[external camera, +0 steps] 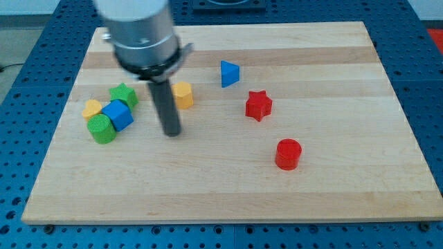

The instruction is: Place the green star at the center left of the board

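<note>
The green star [124, 95] lies on the wooden board [228, 180] at the view's left, at about mid height. It touches a blue cube [118, 114]. A yellow block [93, 108] and a green cylinder [102, 128] sit close against that cube. My tip [172, 132] rests on the board to the right of this cluster, about a block's width from the blue cube and apart from all blocks.
A yellow block [183, 95] stands just right of the rod, partly hidden by it. A blue triangle [229, 73] sits top centre, a red star [258, 105] at centre right, a red cylinder [288, 153] below it.
</note>
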Robot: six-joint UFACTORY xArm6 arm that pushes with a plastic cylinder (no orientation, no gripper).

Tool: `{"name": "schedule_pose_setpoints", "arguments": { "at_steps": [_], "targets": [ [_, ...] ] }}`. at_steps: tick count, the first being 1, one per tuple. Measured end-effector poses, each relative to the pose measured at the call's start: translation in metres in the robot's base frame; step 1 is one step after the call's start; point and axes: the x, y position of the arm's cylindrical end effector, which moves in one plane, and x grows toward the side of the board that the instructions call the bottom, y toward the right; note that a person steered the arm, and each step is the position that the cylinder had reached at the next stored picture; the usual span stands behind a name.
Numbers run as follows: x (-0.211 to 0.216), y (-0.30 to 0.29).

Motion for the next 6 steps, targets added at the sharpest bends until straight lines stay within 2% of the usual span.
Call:
{"name": "schedule_pose_setpoints", "arguments": {
  "at_steps": [3,4,6],
  "targets": [
    [-0.049,0.004],
    [-0.056,-0.016],
    [-0.068,-0.109]
  ]
}}
